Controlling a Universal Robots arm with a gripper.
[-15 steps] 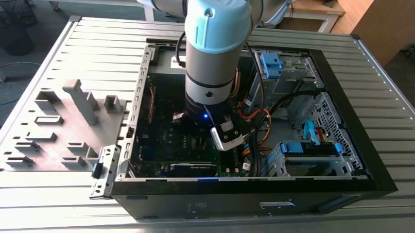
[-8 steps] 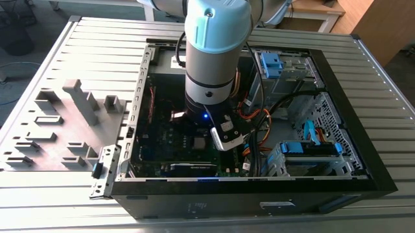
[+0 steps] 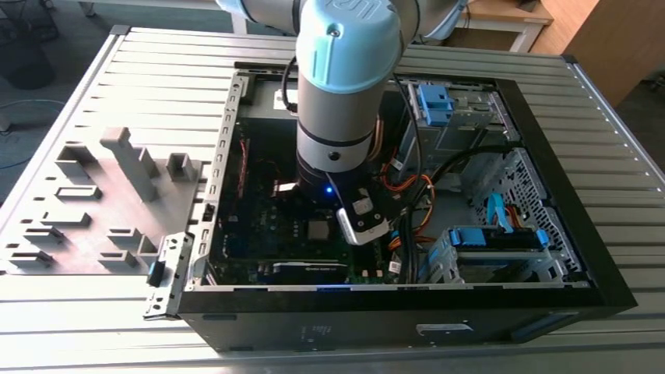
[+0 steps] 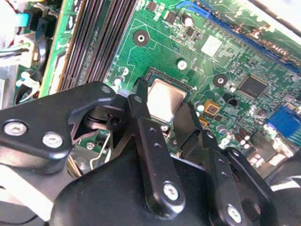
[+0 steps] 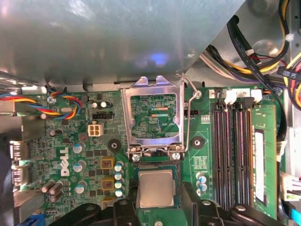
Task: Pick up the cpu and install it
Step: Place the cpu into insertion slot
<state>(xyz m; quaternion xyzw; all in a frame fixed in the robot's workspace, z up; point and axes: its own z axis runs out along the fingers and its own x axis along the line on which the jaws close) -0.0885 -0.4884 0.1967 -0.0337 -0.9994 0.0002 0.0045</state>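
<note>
The cpu (image 5: 156, 187) is a flat square chip with a silver-grey top. It sits level in the black socket frame on the green motherboard (image 5: 84, 155). My gripper (image 5: 158, 205) stands over it with one black finger against each of two opposite sides, shut on the chip. In the second wrist view the cpu (image 4: 164, 96) shows between the same fingers (image 4: 141, 113) of the gripper (image 4: 162, 106). The socket's metal load plate (image 5: 153, 115) is hinged up and open beside the chip. In the exterior view my arm (image 3: 338, 117) reaches straight down into the open computer case (image 3: 540, 156).
Memory slots (image 5: 230, 155) run beside the socket. Bundled cables (image 5: 263, 42) hang at the case wall, and blue drive brackets (image 3: 497, 238) fill the exterior view's right of the case. A grey fixture tray (image 3: 93, 202) with plastic blocks lies on the slatted table (image 3: 156, 62).
</note>
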